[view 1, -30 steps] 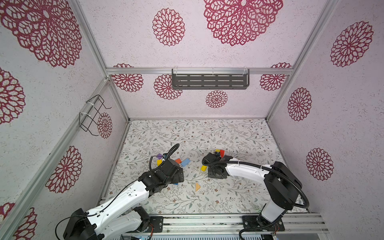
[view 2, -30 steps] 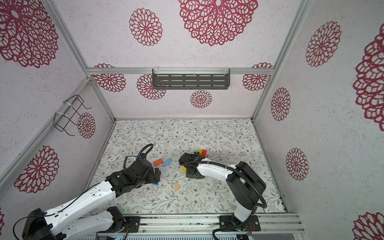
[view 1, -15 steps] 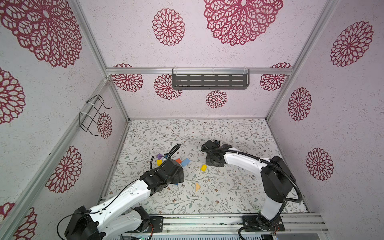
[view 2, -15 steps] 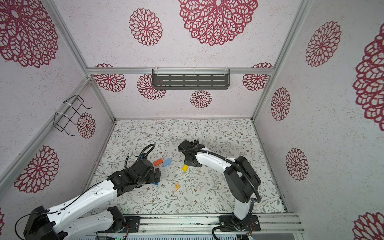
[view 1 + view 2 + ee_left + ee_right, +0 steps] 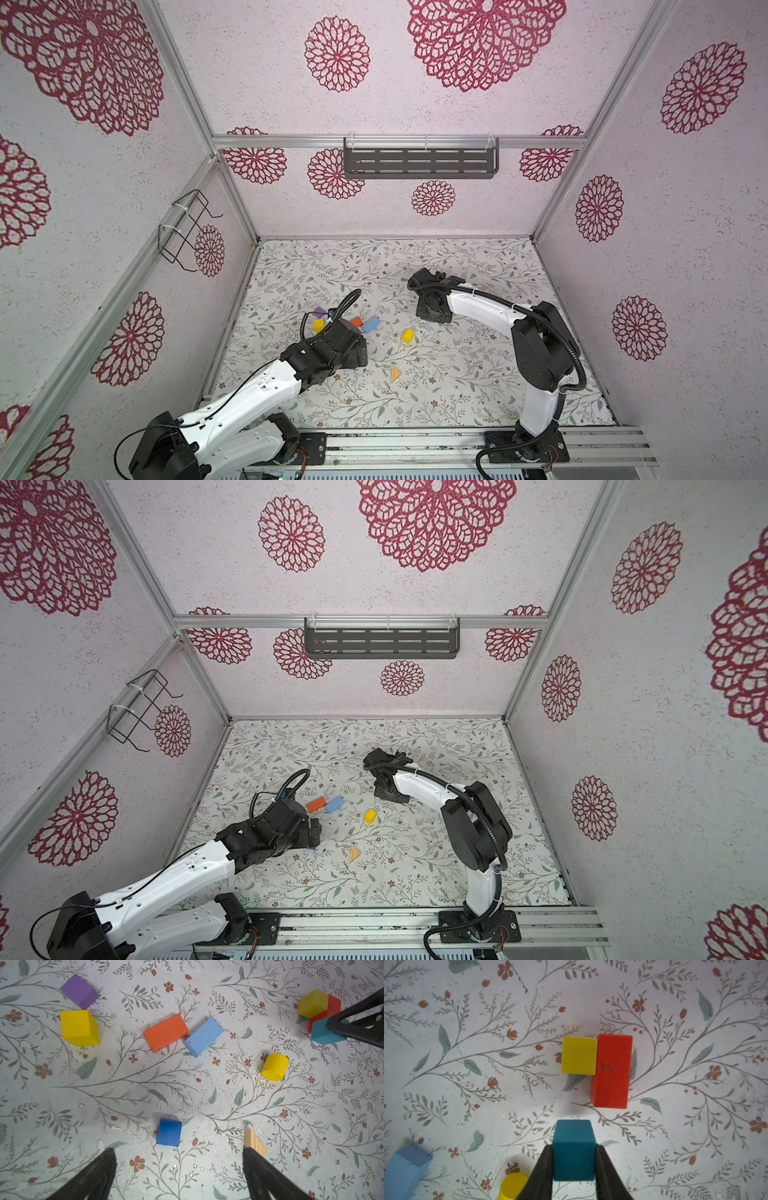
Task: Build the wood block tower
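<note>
**Teal cube in hand, base blocks lying just ahead**

The right gripper (image 5: pixel 574 1148) is pinching a matte teal cube (image 5: pixel 573 1153) by two opposite faces, its fingers partly closed on it. Just ahead and a little to one side, a smooth red brick (image 5: pixel 611 1071) is lying flat on the floral table (image 5: pixel 467 1105). Its long axis is running away from the gripper, and a yellow cube (image 5: pixel 579 1055) is touching its side. No tower is standing yet. Farther off, the left gripper (image 5: pixel 178 1149) is hanging wide open and empty near a blue cube (image 5: pixel 168 1132) and a bare-wood wedge (image 5: pixel 254 1140).

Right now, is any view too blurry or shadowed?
Right wrist view: sharp, just a soft shadow beside the teal wooden cube. Left wrist view: painted wooden blocks crisp, left pincer fingers dark, slightly soft. Both top views: evenly lit, blocks tiny.
</note>
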Robot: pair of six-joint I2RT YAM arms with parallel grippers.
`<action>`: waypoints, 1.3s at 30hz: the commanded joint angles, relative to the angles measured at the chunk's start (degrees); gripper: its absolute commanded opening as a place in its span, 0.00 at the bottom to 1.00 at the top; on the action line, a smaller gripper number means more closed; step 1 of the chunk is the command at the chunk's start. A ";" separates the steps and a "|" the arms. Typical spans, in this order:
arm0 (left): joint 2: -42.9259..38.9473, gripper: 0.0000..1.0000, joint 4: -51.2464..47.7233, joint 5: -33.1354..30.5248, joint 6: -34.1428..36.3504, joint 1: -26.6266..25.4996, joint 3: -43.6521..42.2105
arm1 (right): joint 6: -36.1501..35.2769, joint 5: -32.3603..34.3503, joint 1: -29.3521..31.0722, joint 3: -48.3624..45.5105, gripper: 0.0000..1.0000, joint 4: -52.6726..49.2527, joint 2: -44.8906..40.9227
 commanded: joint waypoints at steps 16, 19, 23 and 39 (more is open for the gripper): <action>0.70 0.97 2.77 1.18 0.86 -0.68 -1.03 | -2.96 0.52 -3.30 4.32 0.27 -1.49 3.11; 0.71 0.97 2.85 1.18 0.89 -0.67 -1.03 | -3.15 0.17 -3.39 4.69 0.27 -1.34 3.82; 0.67 0.97 2.52 1.10 0.95 -0.67 -0.96 | -3.57 0.08 -3.54 5.14 0.28 -1.38 4.60; 0.95 0.97 2.14 1.45 0.93 -0.68 1.97 | -6.78 -1.35 -4.53 5.18 0.62 -1.75 1.95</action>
